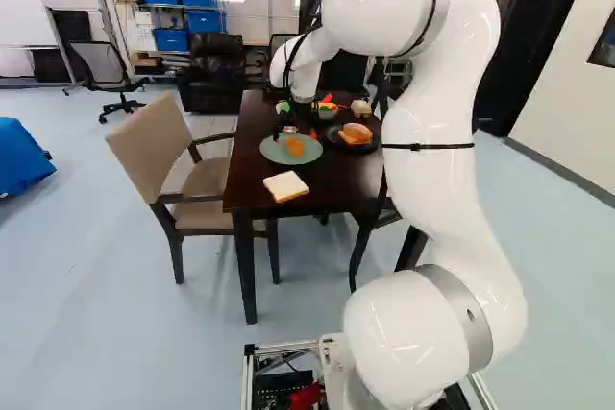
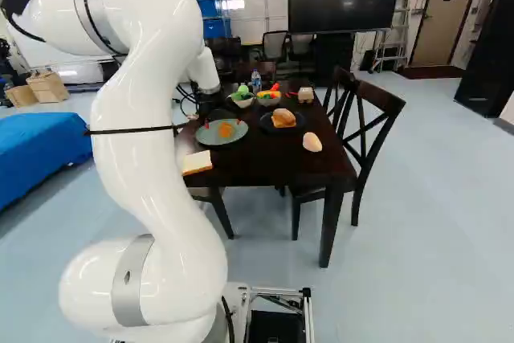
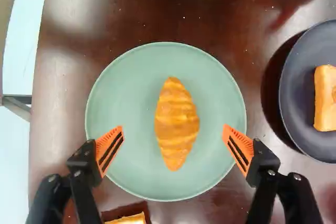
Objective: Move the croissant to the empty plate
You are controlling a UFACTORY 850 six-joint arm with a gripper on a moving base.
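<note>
Lying on the green plate [image 3: 212,87], croissant [image 3: 177,124] beneath the wide-spread pincer [image 1: 288,131]

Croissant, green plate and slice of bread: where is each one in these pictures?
Croissant [image 3: 177,124]: wrist view, middle of its ridged top.
Green plate [image 3: 126,93]: wrist view, bare surface beside the croissant.
Slice of bread [image 1: 286,185]: left base view, its flat pale top.

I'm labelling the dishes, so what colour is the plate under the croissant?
Pale green, the plate shows best in the wrist view.
</note>
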